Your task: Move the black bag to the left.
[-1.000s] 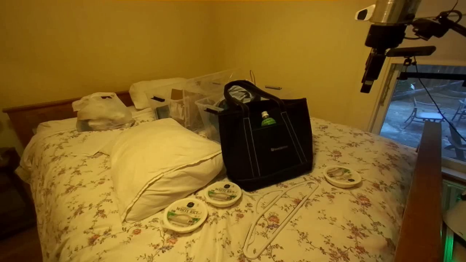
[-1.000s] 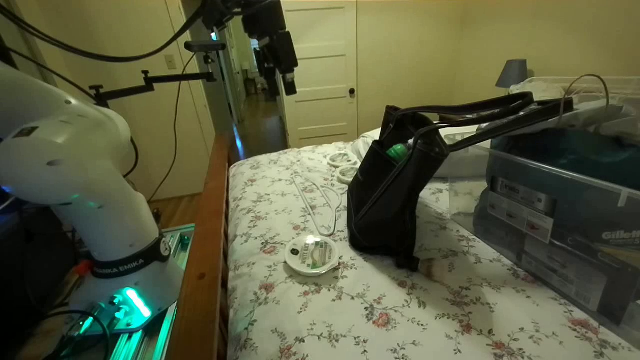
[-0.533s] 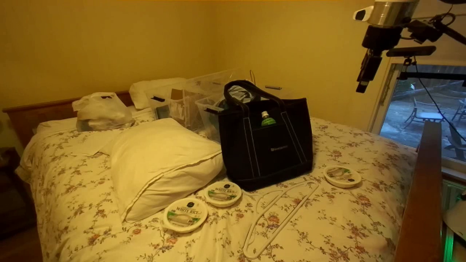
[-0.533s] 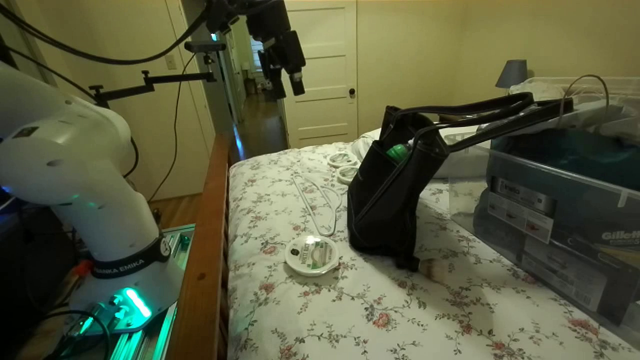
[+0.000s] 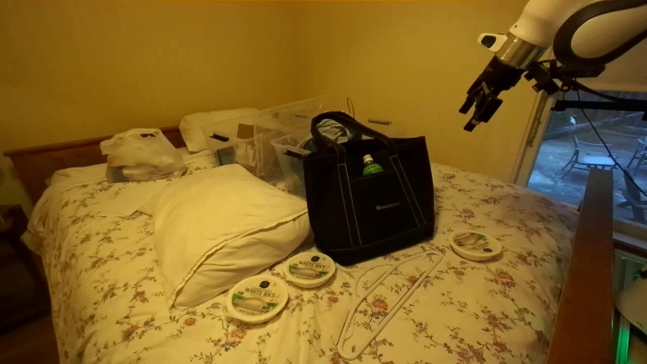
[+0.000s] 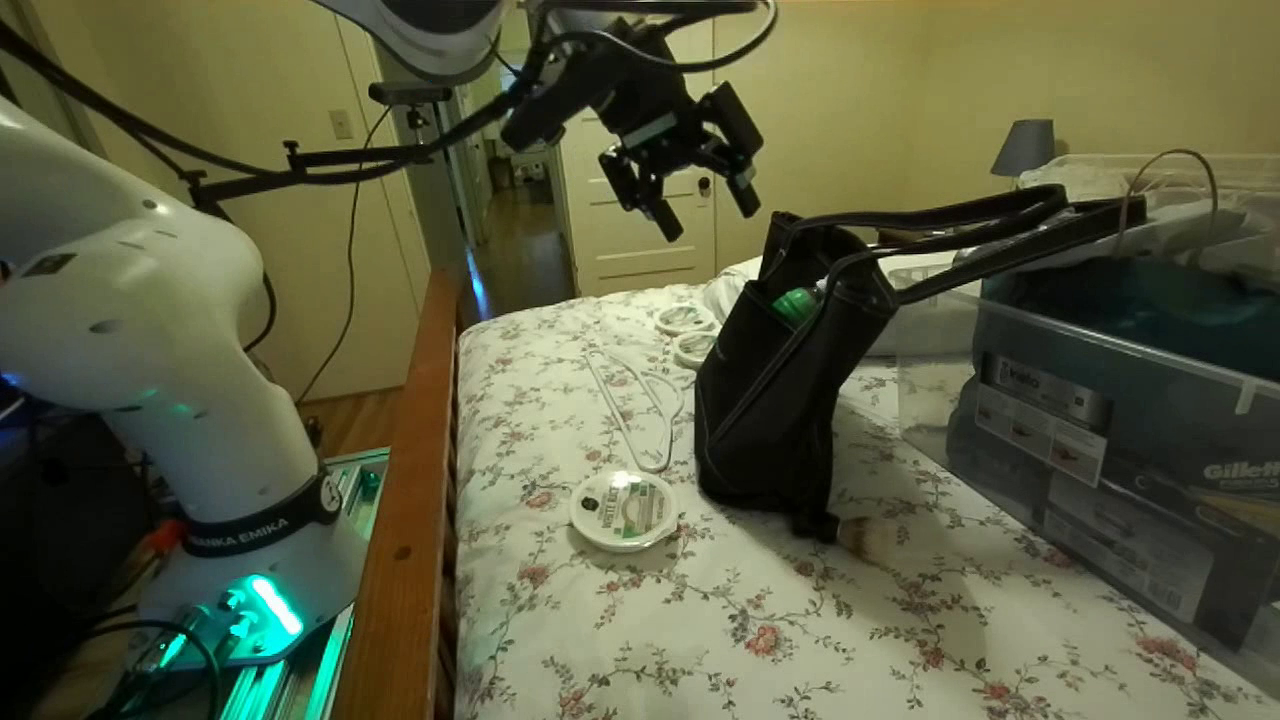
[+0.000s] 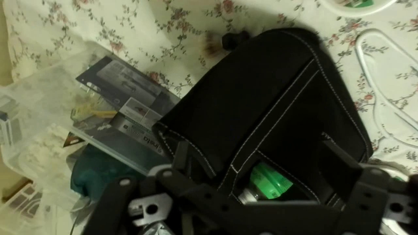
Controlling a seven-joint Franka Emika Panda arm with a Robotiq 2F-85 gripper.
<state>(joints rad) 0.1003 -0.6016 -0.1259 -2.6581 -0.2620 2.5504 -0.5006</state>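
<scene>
when counted in both exterior views, black bag point(image 5: 374, 217): one, standing on its base on the tabletop point(image 5: 480, 303), between a large pillow point(image 5: 227, 217) and a lone rice bowl point(image 5: 475, 246)
tabletop: a bed under a floral cover
hand point(image 6: 706, 210): one, with fingers point(image 6: 744, 195) spread wide, gripping nothing; held in the air, higher than the black bag and apart from it
handles point(image 6: 1010, 256): two, looped, reaching toward the clear bin point(image 6: 1150, 385)
front pocket point(image 5: 376, 192): one bottle point(image 5: 373, 169) inside, with green label and white cap poking out
rice bowls point(image 5: 258, 299): three, white, lidded, lettered "white rice" where legible; two just beside each other near the large pillow, third on the opposite side of the black bag
hanger point(image 7: 374, 32): one, white, lying flat near the base of the black bag
brush point(image 7: 214, 45): one, with pale brown bristles, just beside the black bag
clear bin: at least one, exact count hard to tell behind the black bag
inside the clear bin: teal cloth point(image 7: 94, 169), boxes point(image 7: 120, 80) showing through a wall, number unclear
plastic bag point(image 5: 146, 156): one, white, filled; contents too blurred to name
headboard point(image 5: 76, 156): one, wooden, beyond the plastic bag
wooden rail point(image 6: 405, 480): one, along the edge of the tabletop
</scene>
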